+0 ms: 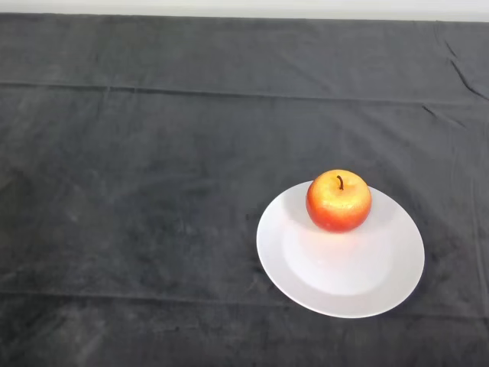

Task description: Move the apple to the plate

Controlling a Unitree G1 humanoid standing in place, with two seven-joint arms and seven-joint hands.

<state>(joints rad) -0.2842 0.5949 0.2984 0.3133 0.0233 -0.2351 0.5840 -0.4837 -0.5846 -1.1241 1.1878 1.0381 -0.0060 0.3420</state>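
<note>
A red and yellow apple (338,201) with a dark stem stands upright on a round white plate (336,267), toward the plate's far edge. The plate lies on the dark cloth to the right of the middle, near the front of the table.
The dark cloth (153,191) covers the whole table, with a few creases near the back and at the far right. A pale strip of wall or floor (244,8) runs along the table's far edge.
</note>
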